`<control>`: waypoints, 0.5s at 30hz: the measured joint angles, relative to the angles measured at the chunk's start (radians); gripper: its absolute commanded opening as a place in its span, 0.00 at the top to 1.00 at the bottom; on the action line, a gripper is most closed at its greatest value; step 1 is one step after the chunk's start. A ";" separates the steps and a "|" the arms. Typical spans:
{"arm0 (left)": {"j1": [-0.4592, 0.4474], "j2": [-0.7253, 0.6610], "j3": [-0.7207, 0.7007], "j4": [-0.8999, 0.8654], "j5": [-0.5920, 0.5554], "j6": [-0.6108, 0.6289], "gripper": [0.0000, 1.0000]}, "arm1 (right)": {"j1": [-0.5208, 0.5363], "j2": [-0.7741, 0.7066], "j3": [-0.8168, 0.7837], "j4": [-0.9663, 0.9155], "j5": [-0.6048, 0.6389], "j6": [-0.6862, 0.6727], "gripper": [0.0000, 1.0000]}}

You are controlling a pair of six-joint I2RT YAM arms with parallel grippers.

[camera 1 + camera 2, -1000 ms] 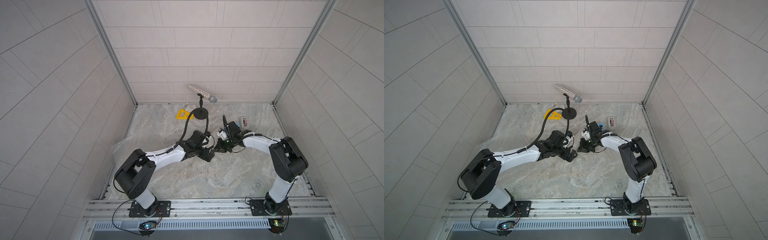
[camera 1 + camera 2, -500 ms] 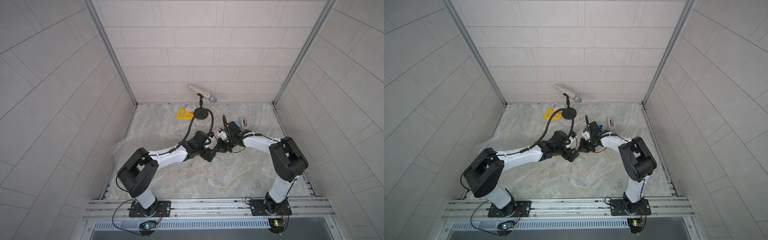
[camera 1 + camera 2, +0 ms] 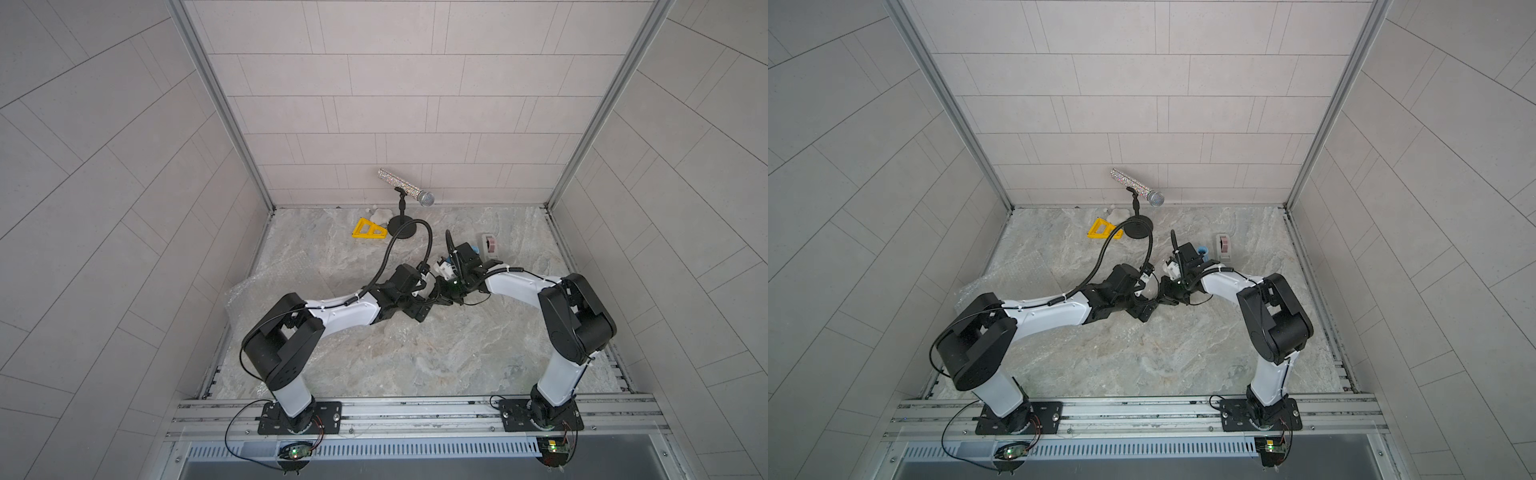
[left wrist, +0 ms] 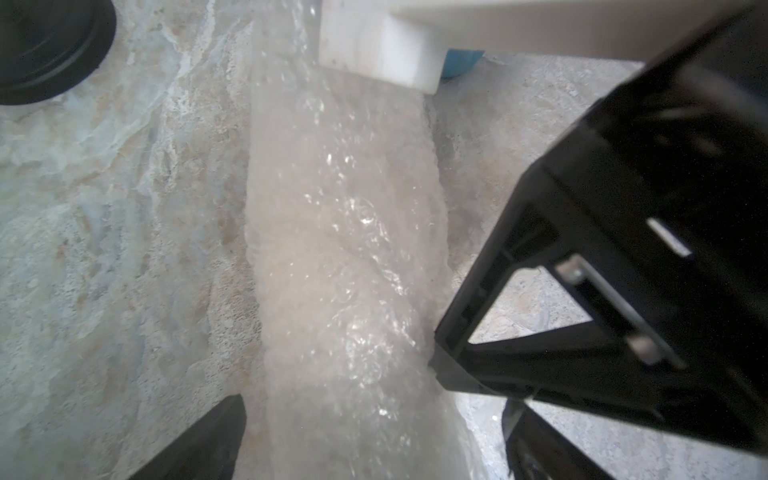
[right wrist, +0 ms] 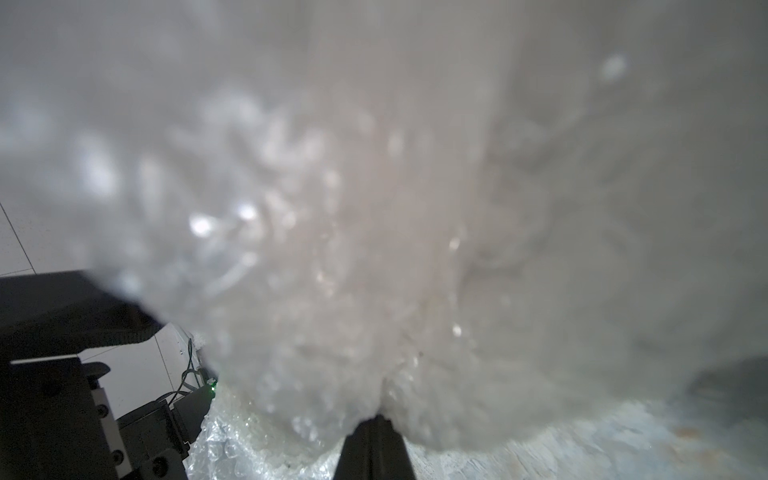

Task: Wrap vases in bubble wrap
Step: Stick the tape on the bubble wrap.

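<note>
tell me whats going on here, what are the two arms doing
Two robot arms meet mid-table over a long bundle of bubble wrap. The right gripper is shut on a bunched part of it. The left gripper is open, fingers either side of the bundle, not gripping. What is inside cannot be made out. A bit of the light-blue vase shows behind the right wrist; a second sheet lies by the left arm.

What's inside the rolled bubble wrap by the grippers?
A pale, long shape shows through the bubble wrap; the cloudy layers hide what it is. The right gripper is shut on the wrap, the left gripper open astride it.
</note>
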 measured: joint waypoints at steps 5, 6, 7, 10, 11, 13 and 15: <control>0.018 -0.006 -0.005 0.005 -0.004 -0.022 0.00 | 0.000 0.000 0.000 0.007 0.000 0.000 1.00; 0.028 -0.006 -0.007 0.011 -0.004 -0.031 0.00 | 0.000 0.000 0.000 0.006 0.000 0.000 1.00; 0.039 -0.006 -0.007 0.017 -0.004 -0.038 0.00 | 0.000 0.000 0.000 0.006 -0.001 0.000 1.00; 0.070 -0.007 -0.008 0.027 -0.003 -0.065 0.00 | 0.000 0.001 0.000 0.006 -0.003 0.000 1.00; 0.080 -0.007 -0.008 0.032 -0.001 -0.074 0.00 | 0.000 0.001 0.000 0.006 -0.003 0.000 1.00; 0.093 -0.007 -0.010 0.037 0.000 -0.087 0.00 | 0.000 0.001 0.000 0.006 -0.004 0.000 1.00; 0.097 -0.007 -0.010 0.039 0.000 -0.099 0.00 | 0.000 0.001 0.000 0.006 -0.005 0.000 1.00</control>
